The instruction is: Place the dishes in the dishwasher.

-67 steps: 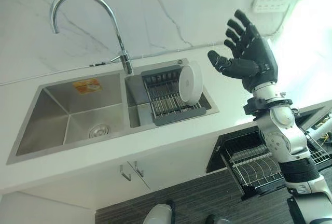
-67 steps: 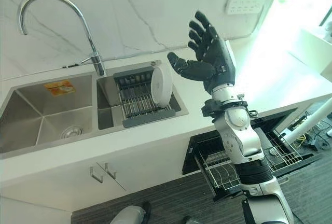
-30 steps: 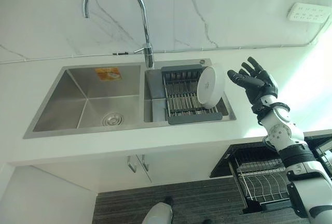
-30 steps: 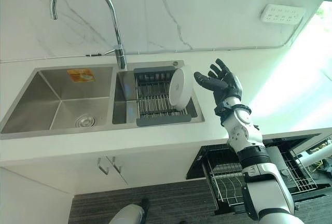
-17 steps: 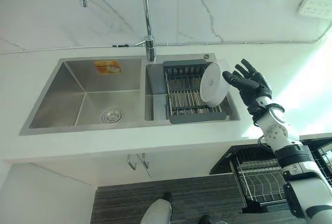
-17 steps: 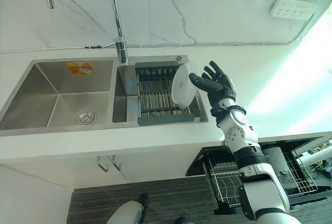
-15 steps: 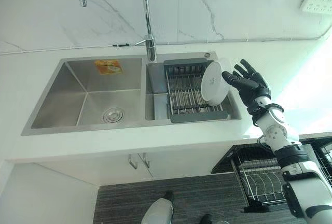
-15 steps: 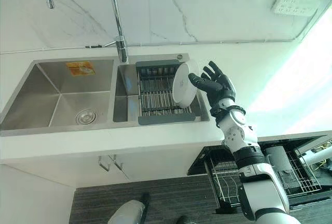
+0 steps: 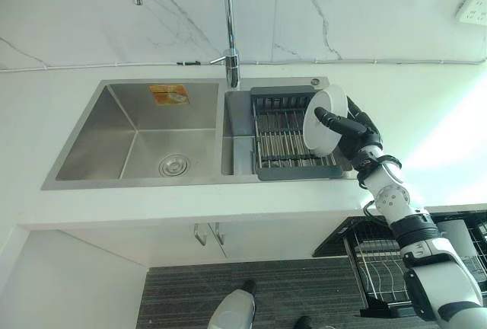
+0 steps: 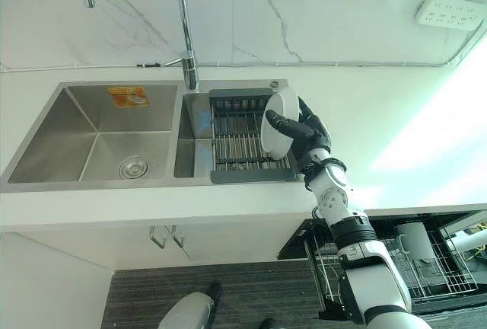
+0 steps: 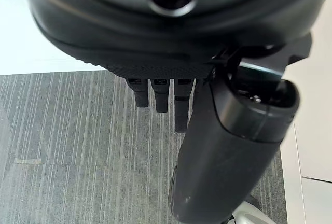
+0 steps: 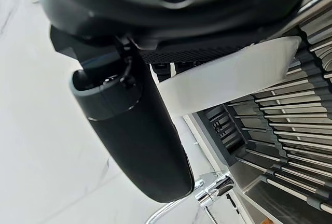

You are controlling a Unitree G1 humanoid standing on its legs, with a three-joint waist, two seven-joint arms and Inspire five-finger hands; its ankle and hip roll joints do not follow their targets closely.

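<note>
Since a second ago our right hand (image 9: 351,127) has reached the white plate (image 9: 318,120) standing on edge in the sink rack (image 9: 285,137); thumb in front, fingers behind (a pinch for lifting). Left hand (image 11: 171,86) hangs relaxed, empty.

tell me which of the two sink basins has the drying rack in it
The smaller basin, on the robot's right of the tap, holds the rack; the larger basin shows a drain and an orange sticker.

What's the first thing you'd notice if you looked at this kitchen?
The robot's right hand wraps around a white plate standing on edge in the grey drying rack in the sink's right basin. A tall curved faucet rises behind, and below the counter an open dishwasher rack waits.
</note>
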